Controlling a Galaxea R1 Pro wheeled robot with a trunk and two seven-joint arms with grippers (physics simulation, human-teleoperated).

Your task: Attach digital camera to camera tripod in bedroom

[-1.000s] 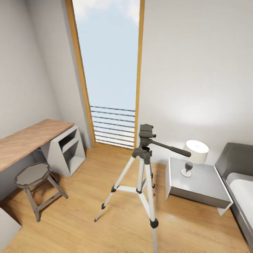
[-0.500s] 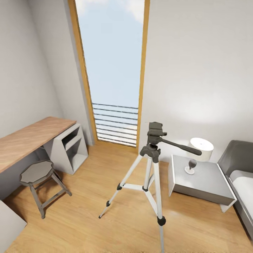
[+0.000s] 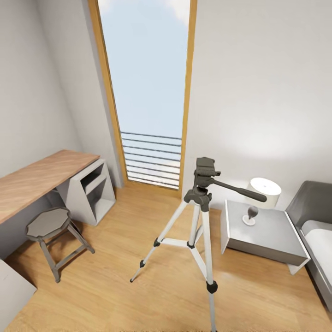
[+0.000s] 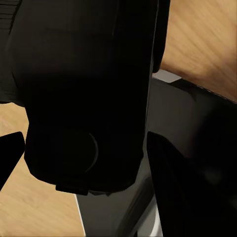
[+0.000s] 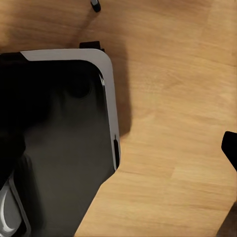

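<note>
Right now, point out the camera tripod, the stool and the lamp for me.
camera tripod (image 3: pixel 199 198), head view, on the dark head joint above its legs.
stool (image 3: pixel 47 222), head view, on the grey octagonal seat.
lamp (image 3: pixel 265 190), head view, on the white shade.

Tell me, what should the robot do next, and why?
Probably roll a little closer to the camera tripod. It stands some way ahead on the wood floor, and its head has nothing mounted on it. The digital camera looks to be held in the left gripper, so getting within reach seems the sensible step before lifting it to the head.
</note>
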